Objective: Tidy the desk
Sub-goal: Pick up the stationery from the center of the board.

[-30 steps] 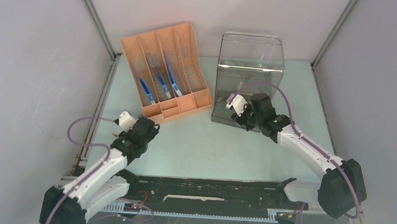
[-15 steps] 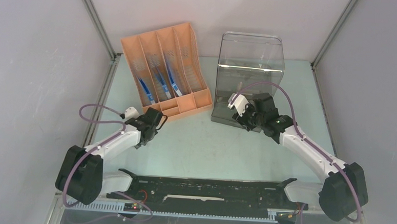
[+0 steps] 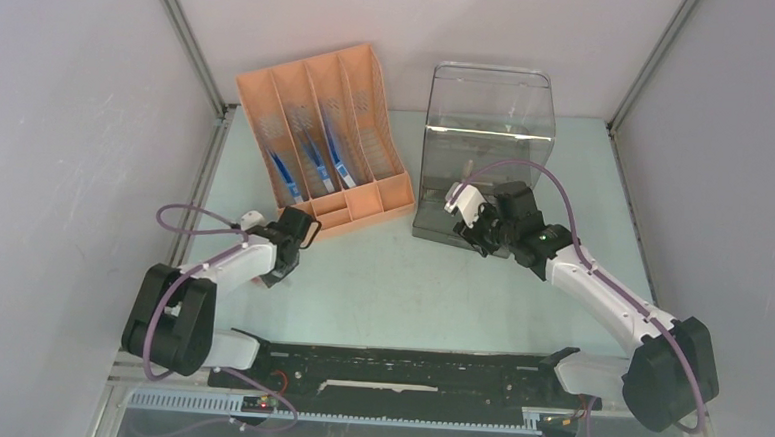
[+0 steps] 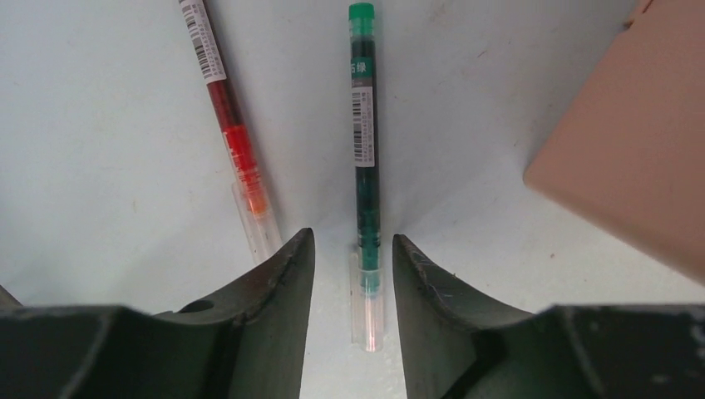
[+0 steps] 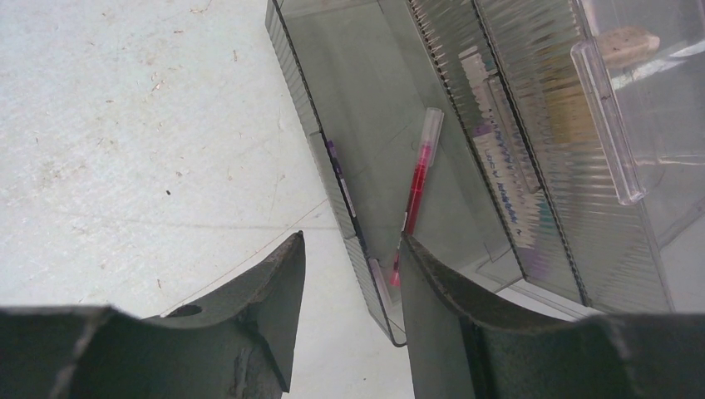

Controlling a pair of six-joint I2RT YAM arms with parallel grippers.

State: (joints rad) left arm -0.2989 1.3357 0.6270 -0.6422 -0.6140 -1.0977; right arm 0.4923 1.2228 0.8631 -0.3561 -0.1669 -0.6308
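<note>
1 green pen [image 4: 364, 166] btwn left claw [image 4: 352, 241] jaws | flat on desk [image 4: 108, 125]

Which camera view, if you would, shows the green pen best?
Left wrist: the green pen lies with its near end between the left gripper's fingers. In the top view I cannot make it out; the right wrist view misses it.

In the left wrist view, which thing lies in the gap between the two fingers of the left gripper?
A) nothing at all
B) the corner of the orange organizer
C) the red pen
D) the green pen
D: the green pen lies on the desk with its near end in the gap of the left gripper, while the red pen lies outside, to the left.
</note>
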